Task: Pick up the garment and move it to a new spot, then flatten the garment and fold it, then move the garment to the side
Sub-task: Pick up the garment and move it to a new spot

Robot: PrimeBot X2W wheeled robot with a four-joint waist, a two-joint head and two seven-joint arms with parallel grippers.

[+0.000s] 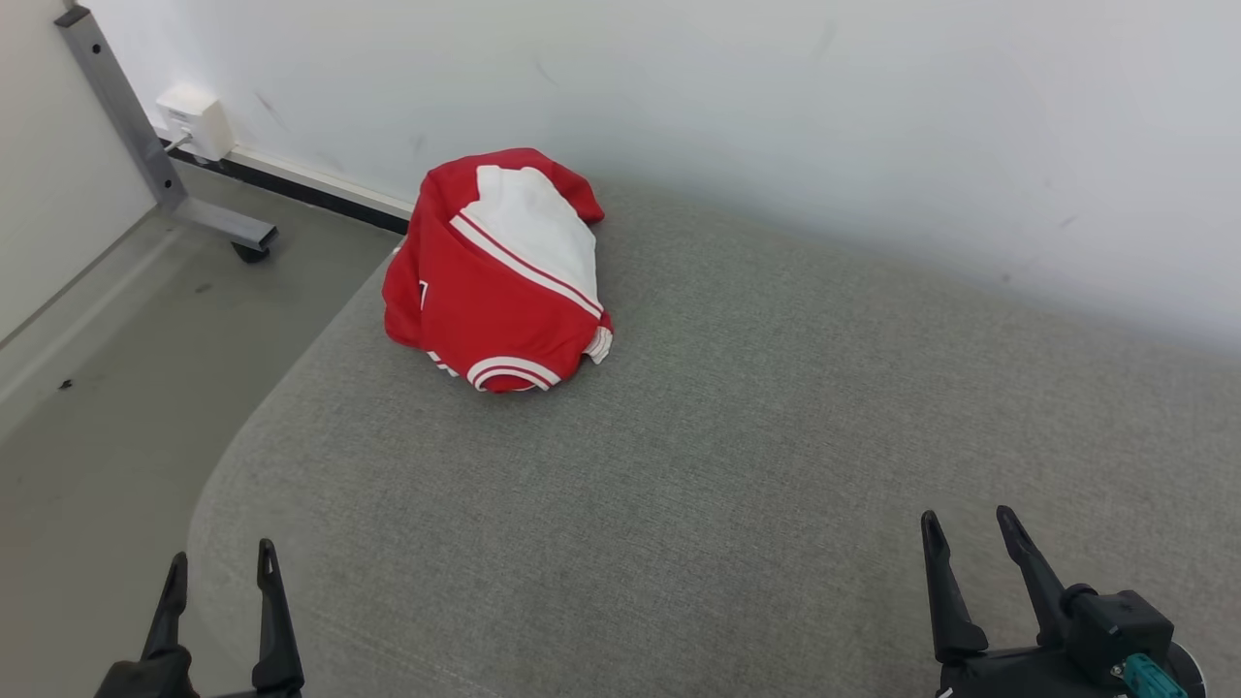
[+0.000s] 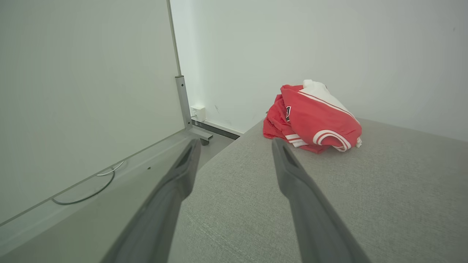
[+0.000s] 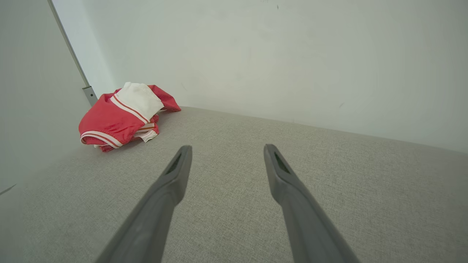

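Observation:
A red and white garment (image 1: pixel 499 271) lies crumpled in a heap at the far left corner of the grey fabric surface (image 1: pixel 737 465). Striped cuffs show at its near edge. My left gripper (image 1: pixel 221 560) is open at the lower left, over the surface's near left corner, well short of the garment. My right gripper (image 1: pixel 968 519) is open at the lower right, also far from it. Ahead of my left gripper (image 2: pixel 236 142) the garment (image 2: pixel 314 117) lies to the right. Past my right gripper (image 3: pixel 226 148) the garment (image 3: pixel 124 113) lies to the far left. Both grippers hold nothing.
A white wall (image 1: pixel 776 116) runs along the back of the surface. To the left lies bare floor (image 1: pixel 116 368) with a grey metal frame on a caster (image 1: pixel 184 194), a white wall box (image 1: pixel 197 121) and a white panel (image 2: pixel 80 91) with a cable (image 2: pixel 87 186) at its foot.

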